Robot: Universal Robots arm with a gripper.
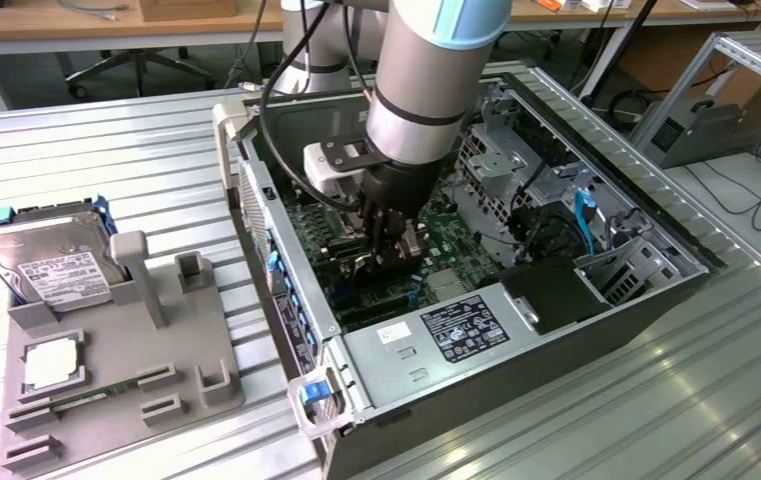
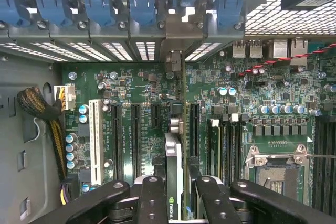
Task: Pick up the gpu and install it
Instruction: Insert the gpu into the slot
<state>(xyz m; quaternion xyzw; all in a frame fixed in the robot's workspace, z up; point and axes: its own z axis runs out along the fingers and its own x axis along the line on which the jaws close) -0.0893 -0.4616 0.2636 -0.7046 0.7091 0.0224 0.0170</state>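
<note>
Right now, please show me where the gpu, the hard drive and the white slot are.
gpu (image 2: 174,182): wrist view, top edge between the claw fingers.
hard drive (image 1: 49,262): exterior view, its label.
white slot (image 2: 95,140): wrist view, mid-length.

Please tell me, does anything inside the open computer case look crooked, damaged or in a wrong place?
Nothing stands out. The black gripper holds the thin black-faced gpu card on edge above the green motherboard, in line with its long slots. No part looks bent or loose.
</note>
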